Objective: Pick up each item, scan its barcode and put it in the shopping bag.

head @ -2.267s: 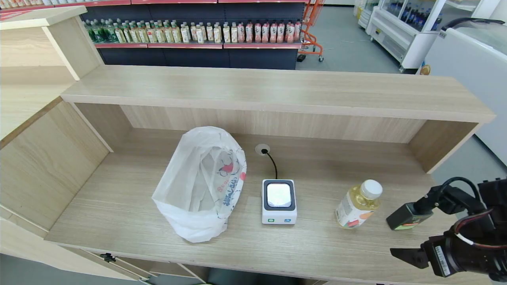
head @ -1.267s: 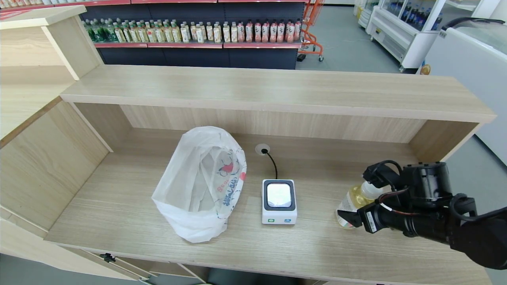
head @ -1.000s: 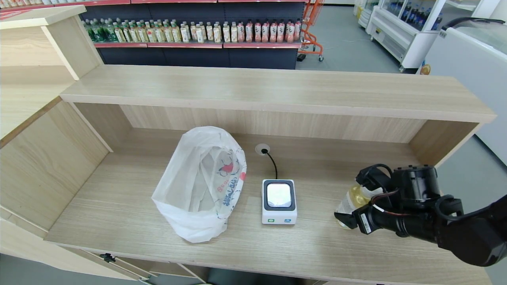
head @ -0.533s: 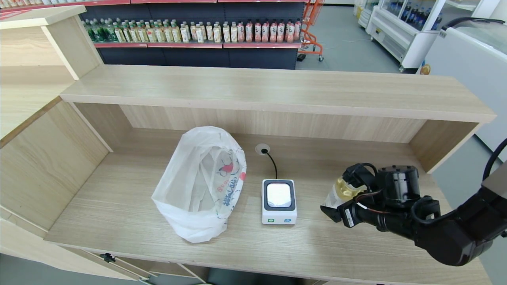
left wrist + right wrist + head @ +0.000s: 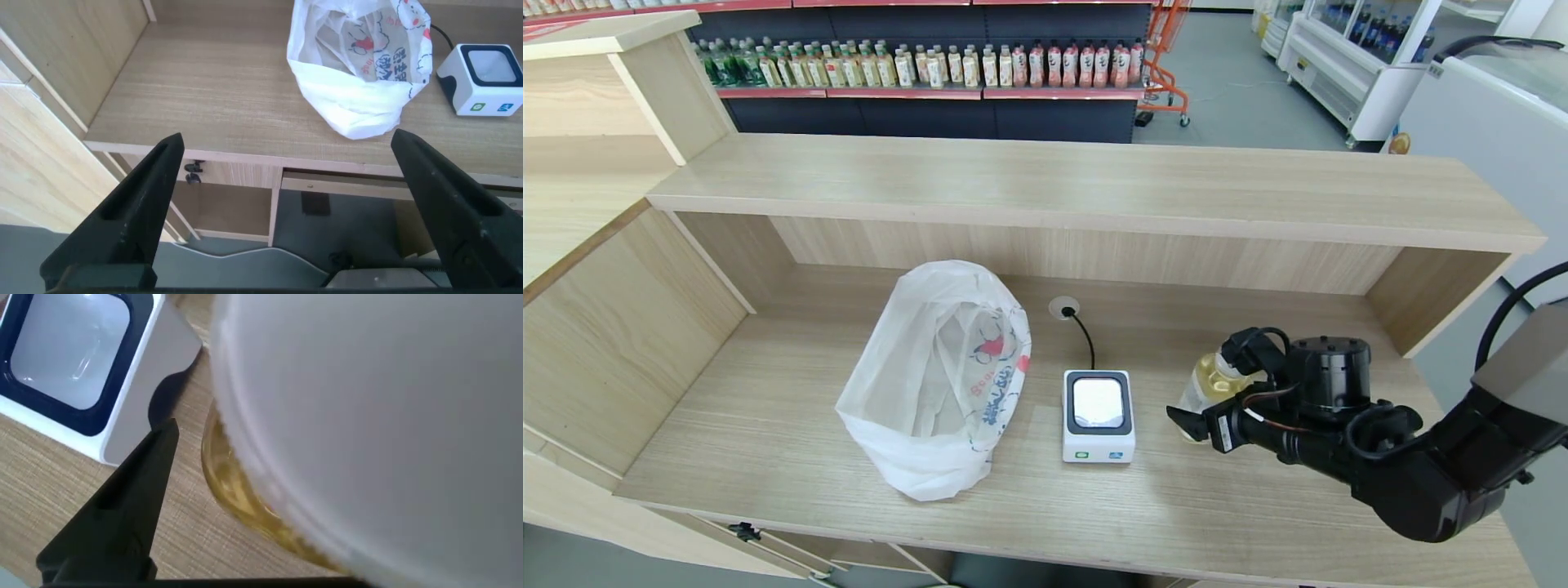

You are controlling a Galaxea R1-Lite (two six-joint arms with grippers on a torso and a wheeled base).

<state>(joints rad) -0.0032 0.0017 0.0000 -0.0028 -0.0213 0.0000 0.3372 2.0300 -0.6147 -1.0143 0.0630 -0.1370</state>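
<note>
The right gripper (image 5: pixel 1201 406) is open around a bottle (image 5: pixel 1207 382) of pale yellow drink at the counter's (image 5: pixel 768 425) right half, just beside the scanner (image 5: pixel 1098 415). Liquid-filled and smooth-walled, it looks heavy and slippery, so a firm mid-body hold seems safest.

The robot's right arm (image 5: pixel 1421 469) stretches in low from the right, its forearm near level and its wrist turned so that the right gripper (image 5: pixel 1210 402) points left, its 2 fingers open around a tilted bottle (image 5: pixel 1205 380). The left gripper (image 5: pixel 286 212) angles downward, its 2 fingers spread wide apart.
</note>
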